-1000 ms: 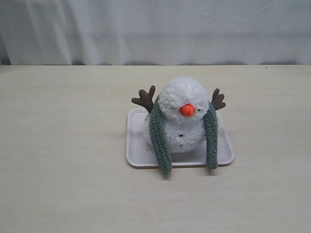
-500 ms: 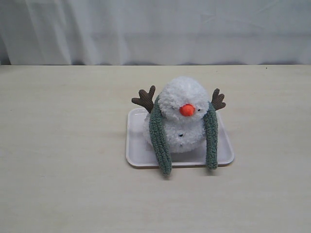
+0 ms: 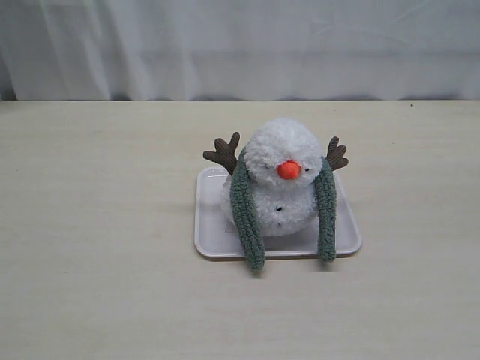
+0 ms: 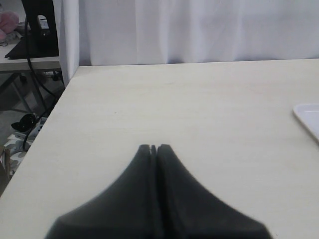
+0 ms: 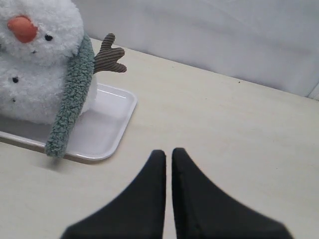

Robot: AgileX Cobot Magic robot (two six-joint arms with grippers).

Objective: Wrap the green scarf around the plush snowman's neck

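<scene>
The fluffy white plush snowman (image 3: 281, 176) with orange nose and brown twig arms sits on a white tray (image 3: 214, 238). The green scarf (image 3: 246, 214) runs behind its neck, and both ends hang down the front past the tray's near rim. In the right wrist view the snowman (image 5: 37, 64) and one scarf end (image 5: 70, 107) show off to the side of my right gripper (image 5: 168, 152), which is shut with nothing in it. My left gripper (image 4: 154, 147) is shut and empty over bare table. Neither gripper shows in the exterior view.
A white curtain hangs behind the pale wooden table (image 3: 97, 225). The left wrist view shows the tray's corner (image 4: 309, 117), the table's side edge, and a stand with cables (image 4: 35, 35) beyond it.
</scene>
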